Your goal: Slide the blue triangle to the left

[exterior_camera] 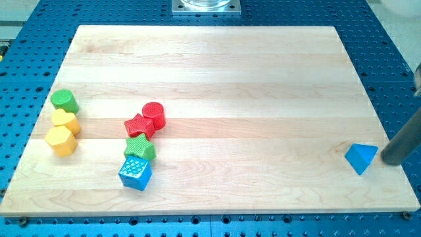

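Observation:
The blue triangle lies on the wooden board near its right edge, toward the view's bottom. My rod comes in from the view's right edge, and my tip rests just right of the blue triangle, close to it or touching; I cannot tell which.
On the view's left stand a green cylinder, a yellow heart-like block and a yellow hexagon. Left of centre are a red cylinder, a red star, a green star and a blue cube. A metal mount sits at the top.

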You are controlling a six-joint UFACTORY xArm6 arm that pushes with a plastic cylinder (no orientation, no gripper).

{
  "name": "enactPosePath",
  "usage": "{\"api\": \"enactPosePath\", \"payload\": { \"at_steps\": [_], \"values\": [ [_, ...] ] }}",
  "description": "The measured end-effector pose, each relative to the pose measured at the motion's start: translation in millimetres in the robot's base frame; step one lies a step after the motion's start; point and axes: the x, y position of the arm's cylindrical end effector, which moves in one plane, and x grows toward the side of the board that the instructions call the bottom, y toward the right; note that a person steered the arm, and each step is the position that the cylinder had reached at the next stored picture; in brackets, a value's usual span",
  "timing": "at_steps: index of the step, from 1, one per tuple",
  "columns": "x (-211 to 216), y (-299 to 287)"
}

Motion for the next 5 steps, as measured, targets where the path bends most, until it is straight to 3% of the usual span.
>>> {"api": "enactPosePath", "payload": {
  "at_steps": [2, 3, 4, 5],
  "values": [
    [39, -44],
    [28, -87],
    [-11, -97],
    [-45, -159]
  ]
}}
